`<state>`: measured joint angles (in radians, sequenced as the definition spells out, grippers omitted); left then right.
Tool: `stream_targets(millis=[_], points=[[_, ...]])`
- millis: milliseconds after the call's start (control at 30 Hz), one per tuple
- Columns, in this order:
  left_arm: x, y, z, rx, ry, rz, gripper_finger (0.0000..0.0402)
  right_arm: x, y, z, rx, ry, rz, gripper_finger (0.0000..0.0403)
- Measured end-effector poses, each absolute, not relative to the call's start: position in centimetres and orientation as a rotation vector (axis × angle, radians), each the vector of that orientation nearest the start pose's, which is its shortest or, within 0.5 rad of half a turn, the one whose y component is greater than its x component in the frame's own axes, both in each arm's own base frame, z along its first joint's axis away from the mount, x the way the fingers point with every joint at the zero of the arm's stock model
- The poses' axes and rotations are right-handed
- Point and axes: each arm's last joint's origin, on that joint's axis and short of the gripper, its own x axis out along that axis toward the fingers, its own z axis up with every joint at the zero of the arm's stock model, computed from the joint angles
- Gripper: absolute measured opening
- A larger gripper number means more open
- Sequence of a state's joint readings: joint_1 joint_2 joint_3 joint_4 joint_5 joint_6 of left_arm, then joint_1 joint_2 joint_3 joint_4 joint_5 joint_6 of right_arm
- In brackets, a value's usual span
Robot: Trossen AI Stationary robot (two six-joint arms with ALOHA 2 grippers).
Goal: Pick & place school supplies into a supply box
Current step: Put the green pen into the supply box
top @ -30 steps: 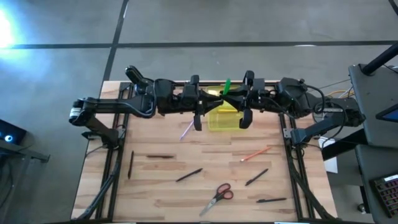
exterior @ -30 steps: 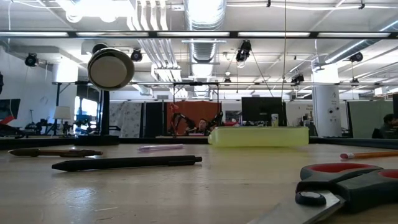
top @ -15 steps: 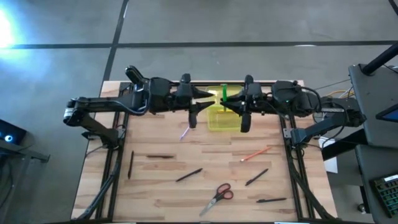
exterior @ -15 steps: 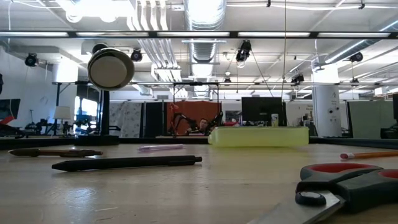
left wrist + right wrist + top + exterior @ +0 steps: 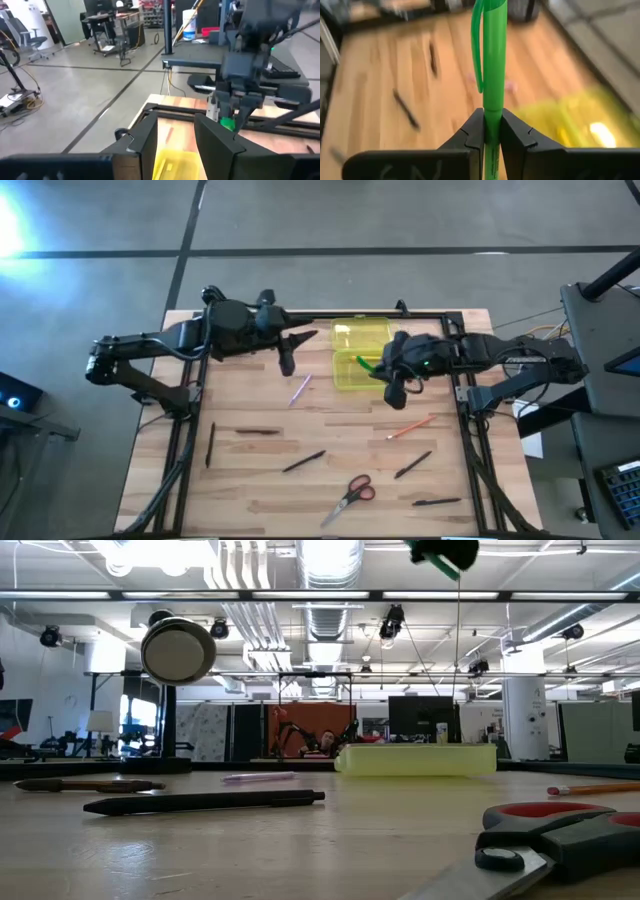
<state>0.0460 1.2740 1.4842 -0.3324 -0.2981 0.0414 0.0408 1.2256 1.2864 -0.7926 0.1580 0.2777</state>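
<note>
While the wooden table carries most of the loose supplies, the two dark arms hang over its far half. The left gripper hovers above bare wood with its fingers parted and nothing between them, and the pink-purple pen lies on the table just nearer than it. The right gripper is clamped tight on the green pen, whose length stands straight out from between the two pads in the right wrist view. In the overhead view that pen slants over the edge of the yellow-green box, which sits open directly under and just to the left of the right gripper, between the two grippers. The box's lid lies flat behind it, on the far side from the right gripper.

On the near side of the right gripper, well apart from it, lie the red-handled scissors, near the table's front edge. The orange pencil lies closer, just nearer than the right gripper. A black pen rests just nearer than that pencil, and another black pen near the front right. Nearer than the left gripper and apart from it lie three more black pens, one lying crosswise, one close to the left edge.
</note>
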Motion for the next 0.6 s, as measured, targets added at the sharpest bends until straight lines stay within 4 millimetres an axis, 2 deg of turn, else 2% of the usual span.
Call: stream_targets(millis=[200,367,600], points=[[24.6,1.9,45.1,-0.050,0.211,0.344,0.0115,25.3,0.5,32.9,0.166,0.984,-0.185,0.0028],[22.3,1.6,44.0,-0.127,0.379,0.318,0.0115,27.3,0.4,30.2,0.040,1.135,-0.129,0.0028],[20.2,1.5,43.2,-0.120,0.522,0.329,0.0115,29.9,-2.1,25.6,-0.059,1.349,-0.104,0.0029]])
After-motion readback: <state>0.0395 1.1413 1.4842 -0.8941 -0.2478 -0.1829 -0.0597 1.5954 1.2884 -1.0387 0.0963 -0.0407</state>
